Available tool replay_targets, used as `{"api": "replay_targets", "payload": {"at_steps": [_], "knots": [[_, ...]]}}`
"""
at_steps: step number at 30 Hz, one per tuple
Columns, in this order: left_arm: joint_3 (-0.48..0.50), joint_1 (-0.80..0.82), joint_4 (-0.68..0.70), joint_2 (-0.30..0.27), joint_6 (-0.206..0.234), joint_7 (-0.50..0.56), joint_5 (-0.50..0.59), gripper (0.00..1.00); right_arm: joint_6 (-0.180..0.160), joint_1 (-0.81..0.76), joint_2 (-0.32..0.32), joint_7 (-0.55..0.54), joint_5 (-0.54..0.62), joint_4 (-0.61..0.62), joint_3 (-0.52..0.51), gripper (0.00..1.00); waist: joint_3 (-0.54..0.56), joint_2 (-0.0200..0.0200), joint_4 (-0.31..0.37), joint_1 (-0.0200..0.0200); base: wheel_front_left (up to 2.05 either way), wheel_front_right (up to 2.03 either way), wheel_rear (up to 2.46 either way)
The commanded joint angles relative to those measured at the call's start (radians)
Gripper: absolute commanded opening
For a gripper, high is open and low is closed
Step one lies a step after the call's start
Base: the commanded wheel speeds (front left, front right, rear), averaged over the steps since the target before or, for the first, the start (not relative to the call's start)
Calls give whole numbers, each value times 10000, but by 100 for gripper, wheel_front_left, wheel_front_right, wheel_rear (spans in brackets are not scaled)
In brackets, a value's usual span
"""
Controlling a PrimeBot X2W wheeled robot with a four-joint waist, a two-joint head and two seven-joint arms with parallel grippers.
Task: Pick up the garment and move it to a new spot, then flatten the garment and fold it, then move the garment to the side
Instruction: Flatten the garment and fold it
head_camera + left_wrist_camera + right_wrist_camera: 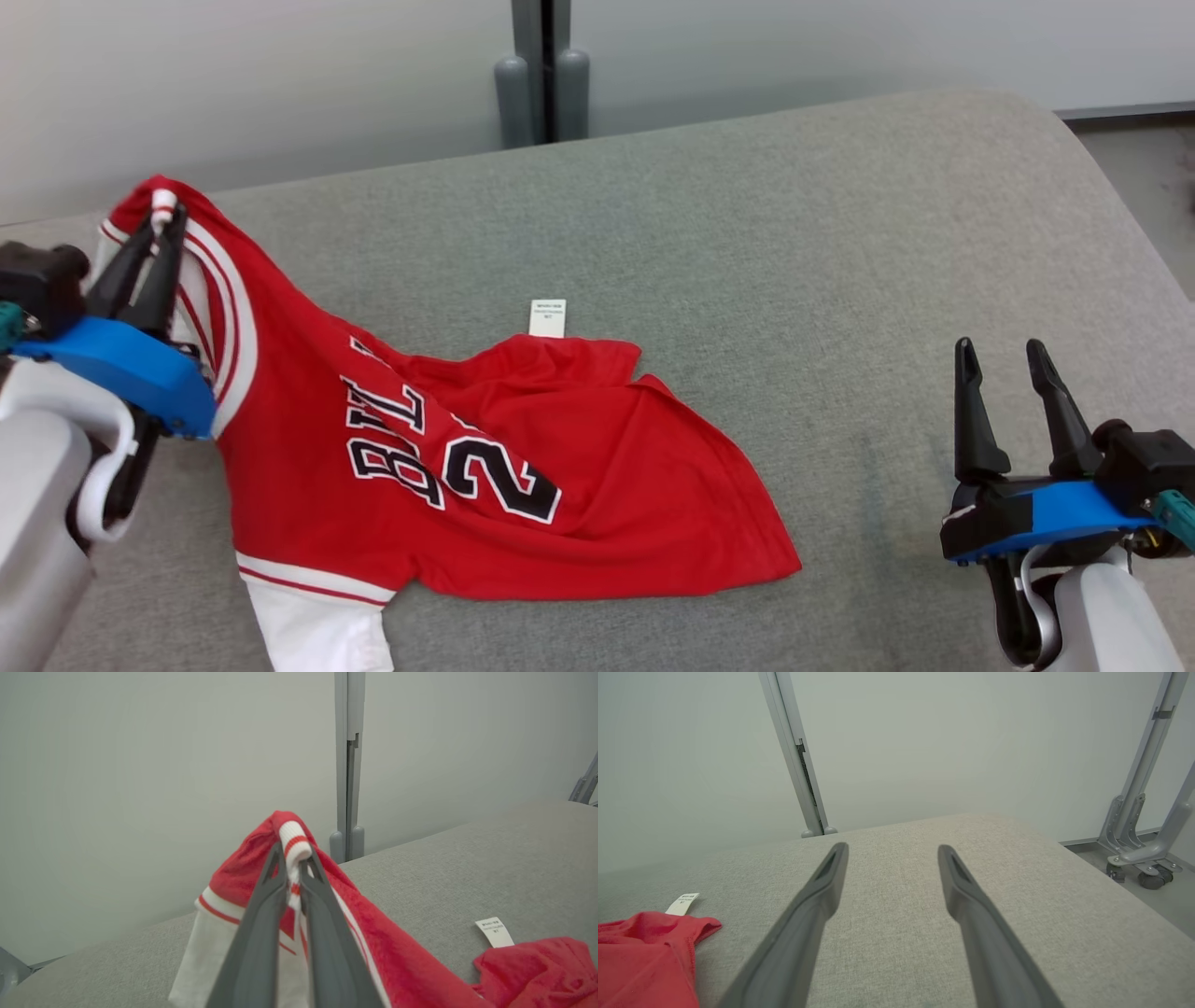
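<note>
A red garment (523, 485) is spread on the grey cushion (840, 233), its striped edge pinched and held up by the closed left gripper (161, 219) at the cushion's left end; the right gripper (1004, 350) is held wide and empty. The narrow pinch could be lost under drag

A broad grey woven-fabric surface (840, 233) runs back to a pale matte wall (233, 75) split by a grey metal upright (541, 56), with a grey metal wheeled frame (1125, 821) beside its far corner.
</note>
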State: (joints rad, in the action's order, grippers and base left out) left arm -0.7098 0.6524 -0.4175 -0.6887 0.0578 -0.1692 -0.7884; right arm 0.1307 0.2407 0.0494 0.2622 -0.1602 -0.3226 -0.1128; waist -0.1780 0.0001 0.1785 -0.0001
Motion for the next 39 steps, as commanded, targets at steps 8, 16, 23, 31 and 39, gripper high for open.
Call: {"api": "replay_targets", "payload": {"at_steps": [8, 16, 23, 31, 39], "knots": [[192, 807, -2139, 328, -662, -306, -256, 8, 1, 260, 17, 39, -47, 148, -34, 100, -557, -1, 460, 1, 0, 0, 0], [359, 917, -3524, 943, -1004, -902, -34, 100, 3, 229, 19, 39, -46, 209, -135, 100, -699, -1, 448, 1, 0, 0, 0], [2234, -281, -1737, 1303, -433, -957, 1236, 100, 1, 78, 20, 39, 63, 178, -128, 100, -233, -1, -109, 1, 0, 0, 0], [4643, -2798, 926, 2343, -175, -959, 2917, 100, 1, -77, 20, 39, 139, -6, -66, 100, 335, -1, -839, 1, 0, 0, 0], [6195, -4940, 2514, 3725, -498, -962, 4237, 100, 1, -271, 20, 39, 223, -109, -56, 100, 655, -1, -1403, 1, 0, 0, 0]]}}
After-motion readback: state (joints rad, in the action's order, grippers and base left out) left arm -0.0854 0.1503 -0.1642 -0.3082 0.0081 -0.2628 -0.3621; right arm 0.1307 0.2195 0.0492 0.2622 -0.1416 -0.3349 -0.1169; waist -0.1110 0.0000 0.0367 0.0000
